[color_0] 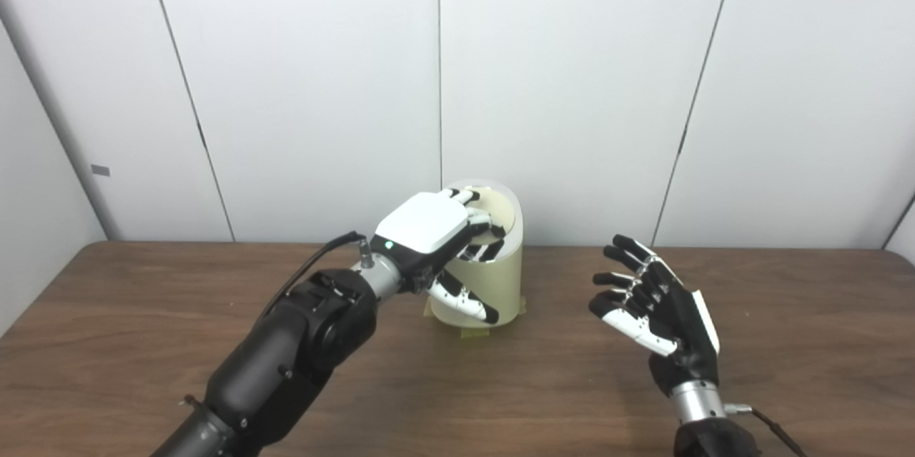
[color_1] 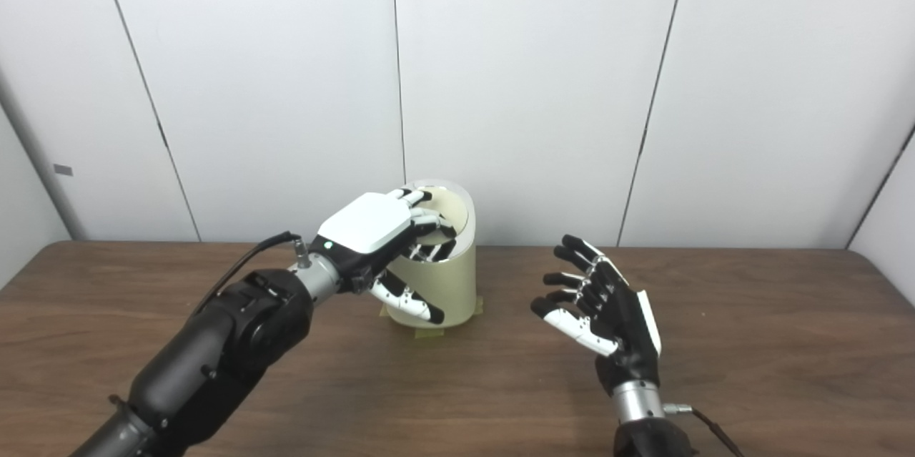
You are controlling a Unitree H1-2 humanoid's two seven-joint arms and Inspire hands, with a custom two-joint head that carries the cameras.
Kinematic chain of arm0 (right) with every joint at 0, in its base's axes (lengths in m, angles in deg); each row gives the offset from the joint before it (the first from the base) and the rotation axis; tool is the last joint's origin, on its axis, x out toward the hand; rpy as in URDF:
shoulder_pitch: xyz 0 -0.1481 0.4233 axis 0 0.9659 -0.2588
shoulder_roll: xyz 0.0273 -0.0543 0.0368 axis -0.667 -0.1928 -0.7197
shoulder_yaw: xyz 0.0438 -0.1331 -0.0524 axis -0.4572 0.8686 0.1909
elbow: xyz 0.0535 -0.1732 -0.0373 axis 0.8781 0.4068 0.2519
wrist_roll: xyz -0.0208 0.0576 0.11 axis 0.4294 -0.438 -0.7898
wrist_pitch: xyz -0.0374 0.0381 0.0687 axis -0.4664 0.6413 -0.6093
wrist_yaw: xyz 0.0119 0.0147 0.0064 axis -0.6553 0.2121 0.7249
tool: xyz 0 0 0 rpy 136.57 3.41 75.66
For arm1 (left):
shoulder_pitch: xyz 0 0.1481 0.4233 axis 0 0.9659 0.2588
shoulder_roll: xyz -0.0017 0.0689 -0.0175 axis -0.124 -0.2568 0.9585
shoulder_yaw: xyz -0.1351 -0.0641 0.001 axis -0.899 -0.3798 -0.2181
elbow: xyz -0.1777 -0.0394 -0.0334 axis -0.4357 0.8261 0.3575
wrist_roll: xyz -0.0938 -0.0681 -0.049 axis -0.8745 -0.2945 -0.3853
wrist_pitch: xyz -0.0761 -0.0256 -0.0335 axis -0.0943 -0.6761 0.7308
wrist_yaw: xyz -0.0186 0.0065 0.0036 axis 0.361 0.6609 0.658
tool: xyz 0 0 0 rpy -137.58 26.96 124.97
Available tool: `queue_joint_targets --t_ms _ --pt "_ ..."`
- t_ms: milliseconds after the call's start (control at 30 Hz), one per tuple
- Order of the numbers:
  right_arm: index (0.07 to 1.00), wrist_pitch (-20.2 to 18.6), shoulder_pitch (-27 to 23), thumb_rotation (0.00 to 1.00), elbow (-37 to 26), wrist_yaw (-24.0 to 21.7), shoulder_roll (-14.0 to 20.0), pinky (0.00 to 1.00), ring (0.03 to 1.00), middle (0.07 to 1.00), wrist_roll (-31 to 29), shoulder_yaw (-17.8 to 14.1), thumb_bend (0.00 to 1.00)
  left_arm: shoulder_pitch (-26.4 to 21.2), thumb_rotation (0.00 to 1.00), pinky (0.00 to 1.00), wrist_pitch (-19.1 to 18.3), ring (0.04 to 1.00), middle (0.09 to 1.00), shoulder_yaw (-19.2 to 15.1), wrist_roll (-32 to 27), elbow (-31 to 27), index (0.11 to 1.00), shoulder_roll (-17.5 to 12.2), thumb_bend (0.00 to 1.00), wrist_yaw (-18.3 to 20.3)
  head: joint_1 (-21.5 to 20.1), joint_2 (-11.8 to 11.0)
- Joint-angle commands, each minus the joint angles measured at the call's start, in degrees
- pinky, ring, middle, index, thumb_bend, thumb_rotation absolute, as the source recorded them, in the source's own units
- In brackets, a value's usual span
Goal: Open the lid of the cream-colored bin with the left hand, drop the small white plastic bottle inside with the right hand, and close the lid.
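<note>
The brown wooden counter (color_0: pixel 786 314) carries the cream-colored bin (color_0: pixel 497 278), which stands upright near its far edge, strips of tape at its base. My left hand (color_0: pixel 436 239) is at the bin's top, fingers (color_0: pixel 480 251) curled on its raised lid (color_0: pixel 500 208), thumb against the bin's front wall. My right hand (color_0: pixel 654 303) hovers beside the bin, fingers spread, empty; I see no small white bottle.

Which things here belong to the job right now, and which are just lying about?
Job things:
- cream-colored bin, lid tipped up
- left robot hand, fingers at the bin's mouth
- right robot hand, open, holding nothing
- white bottle: not visible

Just there:
- wooden table
- tape at the bin's base
- white wall panels
</note>
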Motion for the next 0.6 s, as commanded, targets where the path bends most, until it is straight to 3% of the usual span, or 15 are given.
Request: queue_joint_targets --t_ms 0,300,567 --pt "0.76 1.5 -2.6 0.23 -1.6 0.1 -0.1 0.51 0.619 0.774 -0.1 -0.1 0.78 1.5 0.35 1.0 -0.7 0.995 0.821 3.9 -1.3 4.0 0.812 0.4 0.9 9.4 -0.1 0.1" --pt "0.755 1.2 -2.7 0.22 -1.4 0.5 0.0 0.51 0.617 0.772 0.0 -0.2 0.78 0.3 0.34 1.0 -2.8 0.972 0.809 5.2 0.3 2.7 0.753 -0.7 0.88 11.6 0.2 0.1" --pt "0.758 2.0 -2.8 0.22 -1.2 0.8 0.2 0.51 0.616 0.769 0.9 -0.1 0.76 -0.2 0.33 1.0 -4.4 0.974 0.822 5.6 1.2 0.5 0.775 -1.9 0.87 13.7 0.5 0.3"
